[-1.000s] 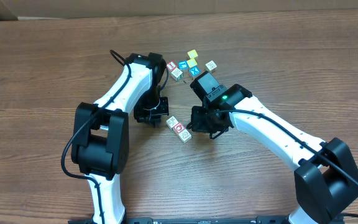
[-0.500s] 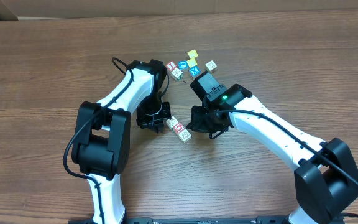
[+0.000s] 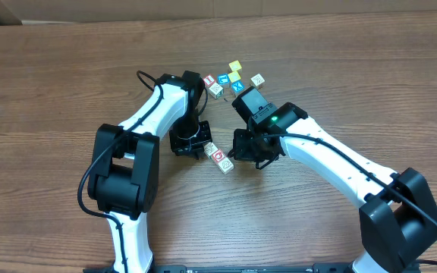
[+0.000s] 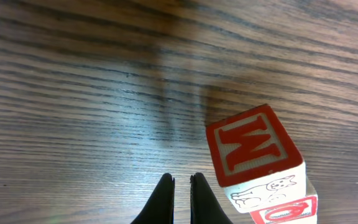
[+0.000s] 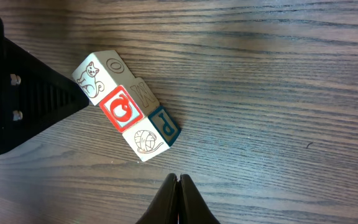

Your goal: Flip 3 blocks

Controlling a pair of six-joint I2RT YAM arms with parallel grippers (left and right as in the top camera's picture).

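Overhead, the blocks (image 3: 218, 157) lie in a touching row mid-tabletop (image 3: 51, 91) between the left pincer (image 4: 182, 182) and right pincer (image 5: 178, 180), both closed and empty; flipping seems pending, and next calls for tipping one over.

Three small wooden picture cubes (image 3: 218, 157) sat in row on wood-grain tabletop (image 3: 51, 91). Far cluster held seven: two plain yellow cubes (image 3: 235, 66), two blue-faced cubes (image 3: 224, 80), two cream-faced cubes (image 3: 257, 79), one red-faced cube (image 3: 210, 80). Two white robot arms (image 3: 154, 106) were present.
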